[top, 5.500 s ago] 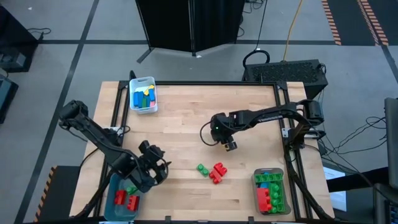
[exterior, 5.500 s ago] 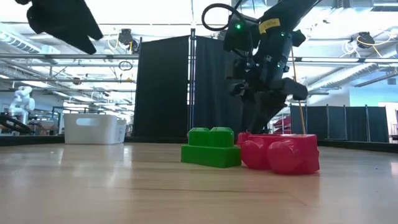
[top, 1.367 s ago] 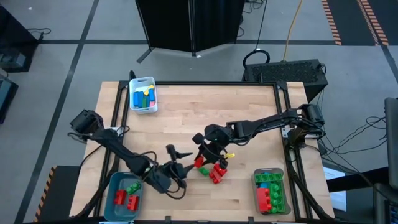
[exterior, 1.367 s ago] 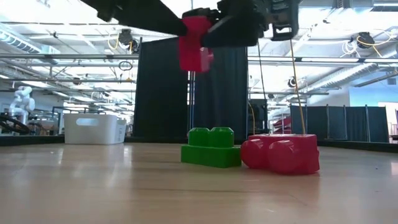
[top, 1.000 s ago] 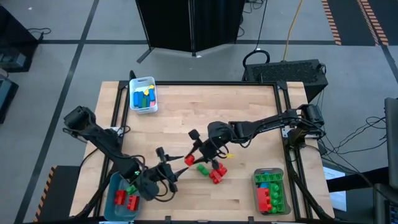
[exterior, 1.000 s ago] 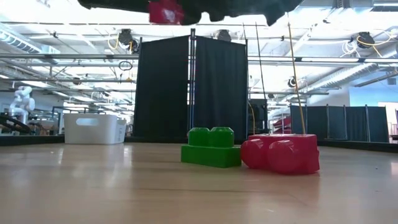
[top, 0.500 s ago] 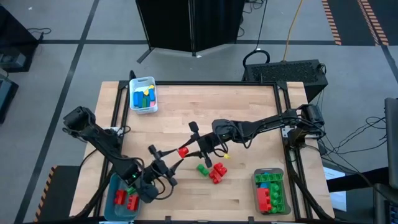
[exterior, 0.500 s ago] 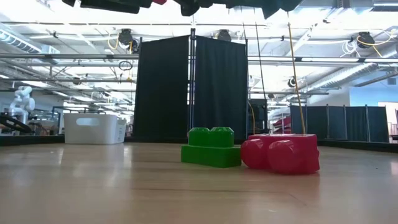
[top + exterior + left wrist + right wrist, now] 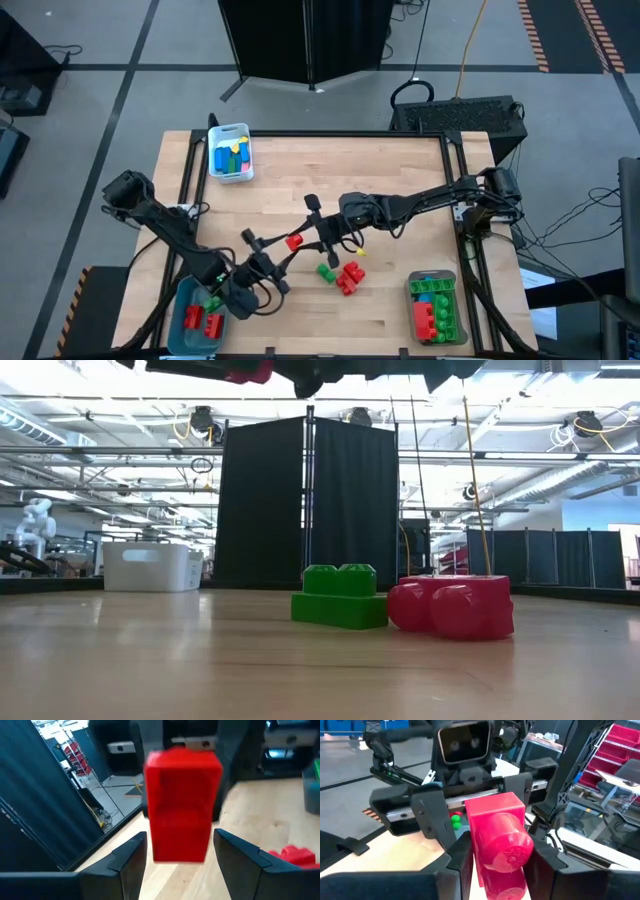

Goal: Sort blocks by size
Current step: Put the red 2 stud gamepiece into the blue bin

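The right gripper (image 9: 320,228) reaches out over the middle of the light wooden bench (image 9: 400,170), its jaws pinching a small red studded plastic block (image 9: 294,242) held up in the air. In the right wrist view the block (image 9: 497,840) sits between the two dark fingers (image 9: 457,857), its round stud pointing toward the camera. The left gripper (image 9: 262,252) faces it from the other side, its jaws spread to either side of the same red block without pressing on it; the left wrist view shows the block (image 9: 182,805) hanging in the gap between that arm's own fingers (image 9: 127,857).

Just beyond the held red block, toward the right arm's base, a green two-stud brick (image 9: 326,271) and a chunky red brick (image 9: 349,277) lie touching on the bench; in the low view the green one (image 9: 339,597) stands left of the red one (image 9: 452,605).

Well away from the held block, a white plastic bin (image 9: 230,152) at one far corner holds blue, green and yellow blocks. A teal bin (image 9: 186,318) by the left arm holds red and green bricks, and a grey bin (image 9: 434,309) by the right arm holds red, green and blue ones.
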Controlling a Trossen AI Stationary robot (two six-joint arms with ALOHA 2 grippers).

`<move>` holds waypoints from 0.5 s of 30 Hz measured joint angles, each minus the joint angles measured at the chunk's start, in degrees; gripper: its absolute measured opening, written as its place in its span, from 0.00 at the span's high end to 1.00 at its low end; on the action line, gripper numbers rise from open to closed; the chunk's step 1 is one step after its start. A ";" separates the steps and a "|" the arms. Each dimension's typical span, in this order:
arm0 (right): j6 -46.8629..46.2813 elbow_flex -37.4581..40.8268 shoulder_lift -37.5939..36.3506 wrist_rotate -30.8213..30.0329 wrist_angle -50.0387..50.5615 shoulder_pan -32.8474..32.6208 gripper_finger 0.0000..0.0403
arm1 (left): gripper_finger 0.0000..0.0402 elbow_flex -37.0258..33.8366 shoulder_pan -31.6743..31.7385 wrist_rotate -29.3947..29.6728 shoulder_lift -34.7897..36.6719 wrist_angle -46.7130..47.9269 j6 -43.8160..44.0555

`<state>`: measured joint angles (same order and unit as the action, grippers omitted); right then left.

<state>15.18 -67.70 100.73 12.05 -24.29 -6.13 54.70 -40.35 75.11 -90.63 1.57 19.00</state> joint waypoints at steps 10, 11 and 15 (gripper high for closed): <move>0.16 0.00 0.02 -0.15 0.56 -0.79 0.71 | 0.50 0.00 1.90 -2.00 -0.04 -3.60 -2.95; -0.11 0.00 0.00 -0.15 0.54 -0.79 0.71 | 0.53 0.00 1.84 -2.11 -0.04 -3.64 -3.02; -0.83 0.00 0.01 0.20 1.26 -0.76 0.70 | 0.70 0.00 1.58 -2.89 -0.04 -3.64 -2.88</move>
<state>14.35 -67.70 100.74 12.25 -23.02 -6.90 54.70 -38.76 72.23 -90.67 -2.07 16.12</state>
